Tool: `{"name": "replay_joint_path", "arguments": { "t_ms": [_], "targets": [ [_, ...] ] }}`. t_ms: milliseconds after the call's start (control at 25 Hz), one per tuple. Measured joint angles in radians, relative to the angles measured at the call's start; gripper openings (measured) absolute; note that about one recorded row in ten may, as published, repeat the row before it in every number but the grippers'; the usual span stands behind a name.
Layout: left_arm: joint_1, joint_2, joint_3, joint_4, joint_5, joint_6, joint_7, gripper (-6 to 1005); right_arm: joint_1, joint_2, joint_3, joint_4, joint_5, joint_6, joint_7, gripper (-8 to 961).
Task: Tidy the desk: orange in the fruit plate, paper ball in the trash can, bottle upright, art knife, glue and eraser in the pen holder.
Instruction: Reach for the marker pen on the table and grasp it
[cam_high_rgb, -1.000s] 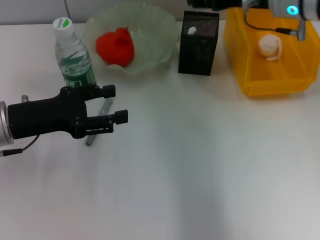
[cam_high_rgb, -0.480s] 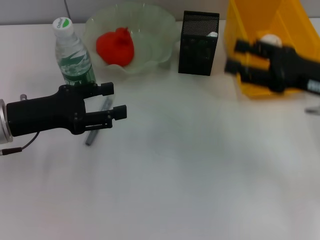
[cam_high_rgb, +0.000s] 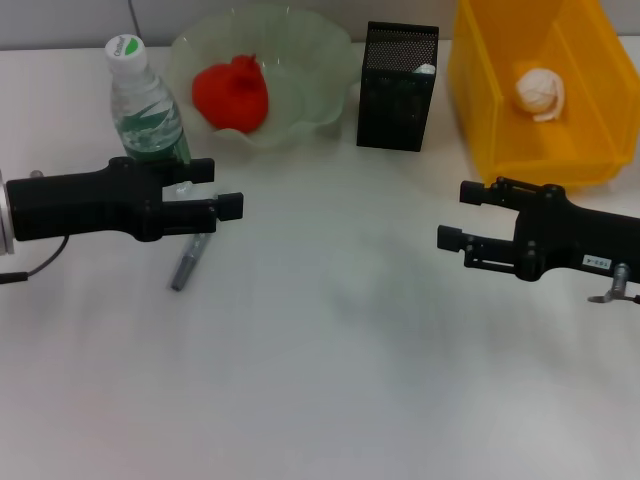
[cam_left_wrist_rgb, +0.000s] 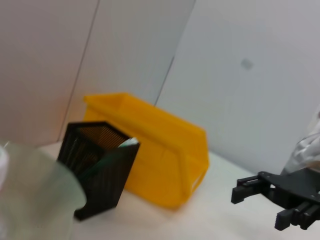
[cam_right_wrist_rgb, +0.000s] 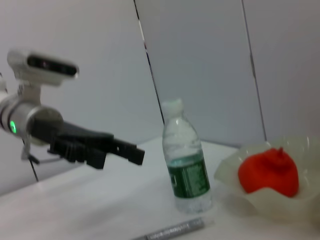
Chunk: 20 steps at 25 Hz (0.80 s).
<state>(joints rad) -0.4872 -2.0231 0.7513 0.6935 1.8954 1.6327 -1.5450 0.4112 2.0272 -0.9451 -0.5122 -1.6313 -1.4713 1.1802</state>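
The orange (cam_high_rgb: 230, 93) lies in the glass fruit plate (cam_high_rgb: 310, 60). Left of it the bottle (cam_high_rgb: 143, 105) stands upright. A grey art knife (cam_high_rgb: 188, 262) lies on the table just in front of my left gripper (cam_high_rgb: 220, 186), which is open and hovers beside the bottle's base. The paper ball (cam_high_rgb: 540, 90) rests in the yellow trash can (cam_high_rgb: 480, 120). A white item (cam_high_rgb: 424, 69) shows inside the black pen holder (cam_high_rgb: 398, 95); glue and eraser are otherwise hidden. My right gripper (cam_high_rgb: 460, 214) is open and empty in front of the trash can.
The right wrist view shows the bottle (cam_right_wrist_rgb: 187, 165), the orange (cam_right_wrist_rgb: 268, 172), the knife (cam_right_wrist_rgb: 172, 230) and the left gripper (cam_right_wrist_rgb: 120, 150). The left wrist view shows the pen holder (cam_left_wrist_rgb: 100, 170), trash can (cam_left_wrist_rgb: 160, 150) and right gripper (cam_left_wrist_rgb: 260, 197).
My right arm swung from above the pen holder and trash can down to the table's right front. My left gripper shifted back toward the bottle, uncovering the art knife.
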Motion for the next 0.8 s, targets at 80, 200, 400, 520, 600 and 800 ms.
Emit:
{"name": "replay_joint_path", "arguments": {
  "t_ms": [80,200,400,520,600,800],
  "targets": [
    [-0.006,-0.015,0.004,0.110,0.078,-0.007,-0.141,797,0.004,0.003,-0.002,0.000,-0.016,0.017,0.000,752],
    [-0.015,-0.021,0.009,0.175,0.139,-0.003,-0.234,797,0.007,0.004,-0.002,-0.003,-0.027,0.020,0.000,752],
    [-0.041,-0.029,0.024,0.304,0.258,0.002,-0.446,797,0.011,0.002,-0.002,-0.007,-0.045,0.020,0.000,752],
    [-0.068,-0.027,0.050,0.388,0.339,0.008,-0.607,797,0.011,0.004,0.001,-0.014,-0.049,0.020,-0.003,752],
    [-0.080,-0.027,0.059,0.411,0.377,0.009,-0.659,797,0.012,0.005,0.004,-0.016,-0.050,0.020,-0.005,752],
    [-0.131,-0.028,0.060,0.436,0.492,0.012,-0.783,797,0.025,0.006,0.001,-0.015,-0.050,0.028,-0.006,752]
  ]
}}
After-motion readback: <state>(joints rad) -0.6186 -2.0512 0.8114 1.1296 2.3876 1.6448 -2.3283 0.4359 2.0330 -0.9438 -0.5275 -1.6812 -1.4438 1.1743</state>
